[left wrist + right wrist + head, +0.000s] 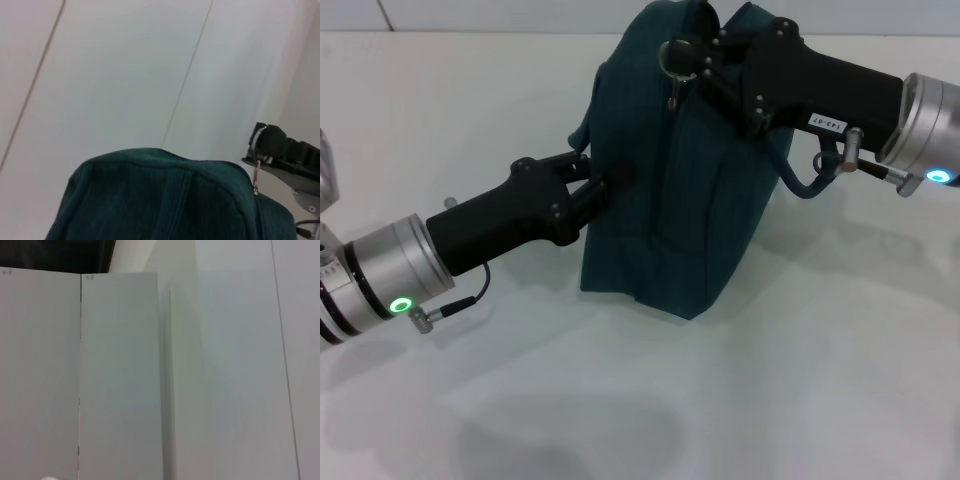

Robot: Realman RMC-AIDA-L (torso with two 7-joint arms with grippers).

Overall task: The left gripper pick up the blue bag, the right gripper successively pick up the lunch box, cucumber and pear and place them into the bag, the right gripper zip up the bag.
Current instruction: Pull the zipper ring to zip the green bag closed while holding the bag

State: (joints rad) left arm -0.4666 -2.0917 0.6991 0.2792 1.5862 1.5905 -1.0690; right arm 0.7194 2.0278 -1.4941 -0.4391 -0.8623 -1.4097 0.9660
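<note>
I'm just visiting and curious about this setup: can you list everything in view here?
blue bag: one, dark teal, standing on the table between the two arms, top closed.
zipper pull: one, silver ring, at the bag's top.
table: one, white, under the bag.
left tool: one, black, closing on the bag's left side.
right tool: one, black, shut on the zipper pull at the bag's top.
</note>
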